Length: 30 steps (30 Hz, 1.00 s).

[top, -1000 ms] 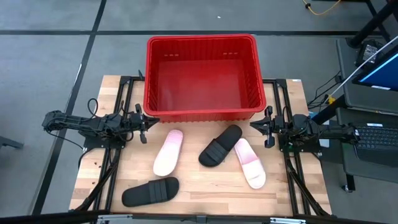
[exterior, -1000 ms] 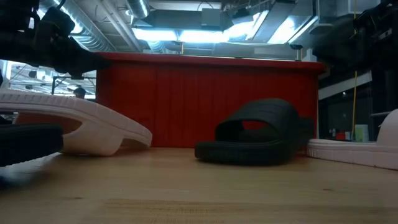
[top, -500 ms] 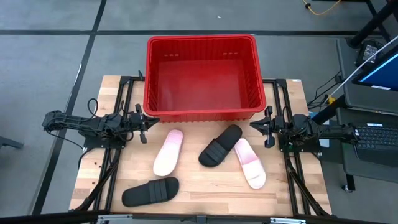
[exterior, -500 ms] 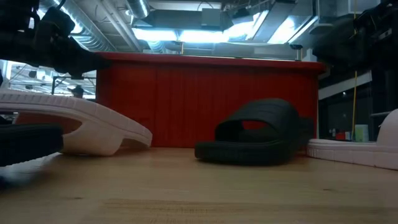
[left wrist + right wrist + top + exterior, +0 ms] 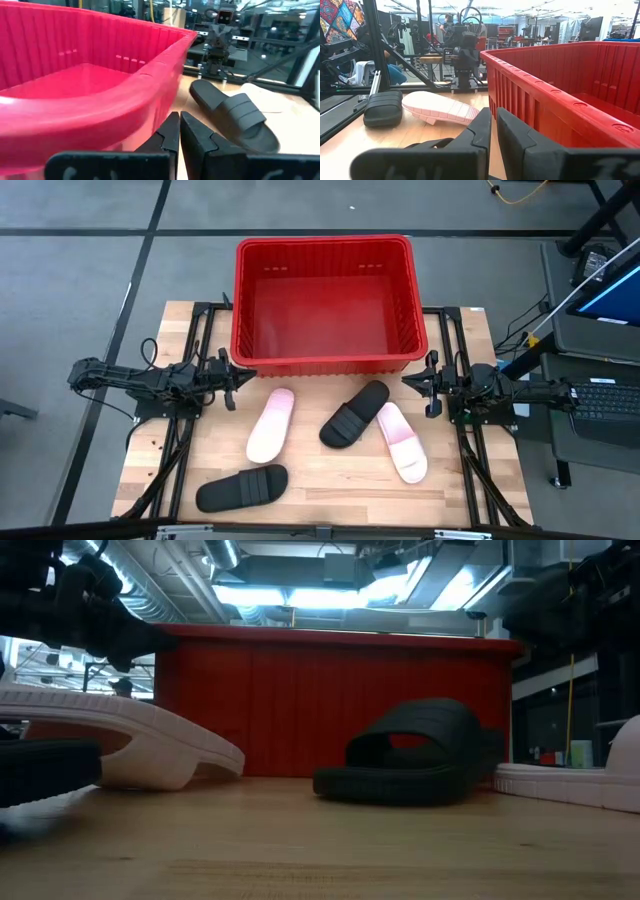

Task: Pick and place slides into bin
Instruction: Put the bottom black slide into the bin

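Currently: four slides on the table (image 5: 330, 485) before the bin (image 5: 322, 302) — two pink (image 5: 270, 424) (image 5: 402, 442), two black (image 5: 354, 414) (image 5: 241, 488). Left gripper (image 5: 231, 383) and right gripper (image 5: 429, 384), both clenched on nothing, flank the bin's near corners.

4 slides (image 5: 355, 414), 2 black and 2 pink, lie before the seemingly empty red bin (image 5: 325, 365).
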Tool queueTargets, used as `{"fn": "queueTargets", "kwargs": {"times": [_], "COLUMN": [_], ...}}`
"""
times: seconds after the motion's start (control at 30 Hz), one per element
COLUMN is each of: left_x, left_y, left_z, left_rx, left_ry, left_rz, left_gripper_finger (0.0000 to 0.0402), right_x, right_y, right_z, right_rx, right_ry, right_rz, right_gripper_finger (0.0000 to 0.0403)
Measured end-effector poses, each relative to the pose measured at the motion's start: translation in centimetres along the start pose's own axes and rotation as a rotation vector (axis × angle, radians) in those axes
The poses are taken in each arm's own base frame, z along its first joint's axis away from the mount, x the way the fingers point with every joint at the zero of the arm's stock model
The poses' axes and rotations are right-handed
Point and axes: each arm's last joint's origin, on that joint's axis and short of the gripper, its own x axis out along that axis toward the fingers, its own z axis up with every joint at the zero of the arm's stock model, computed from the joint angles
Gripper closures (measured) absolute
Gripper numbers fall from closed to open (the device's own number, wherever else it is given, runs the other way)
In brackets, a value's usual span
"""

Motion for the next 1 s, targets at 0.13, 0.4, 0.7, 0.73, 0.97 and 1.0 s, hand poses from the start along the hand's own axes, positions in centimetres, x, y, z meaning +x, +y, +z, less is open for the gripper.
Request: {"fn": "queueTargets", "kwargs": {"times": [0.13,0.4,0.7,0.73,0.97,1.0], "left_x": [-0.02,-0.08,-0.08,-0.08,-0.09,-0.09], "left_y": [-0.36,-0.65,-0.65,-0.65,-0.65,-0.64], "left_z": [-0.02,-0.02,-0.02,-0.02,-0.05,-0.08], "left_rx": [-0.003,-0.014,-0.014,-0.014,0.002,0.001], "left_ry": [0.017,0.032,0.034,0.034,0.037,0.042], "left_rz": [-0.122,-0.225,-0.225,-0.225,-0.224,-0.223], "left_gripper_finger": [0.0396,0.0398,0.0398,0.0398,0.0398,0.0398], "right_x": [0.0,-0.01,-0.02,-0.02,-0.03,-0.03], "right_y": [0.0,0.0,-0.01,-0.01,-0.01,-0.01], "right_z": [0.0,0.47,0.72,0.72,0.73,0.74], "right_rx": [0.0,0.005,0.008,0.008,0.008,0.008], "right_ry": [0.0,-0.049,-0.074,-0.075,-0.075,-0.075], "right_rz": [0.0,0.0,0.0,0.0,0.0,0.0], "right_gripper_finger": [0.0369,0.0369,0.0369,0.0369,0.037,0.037]}}
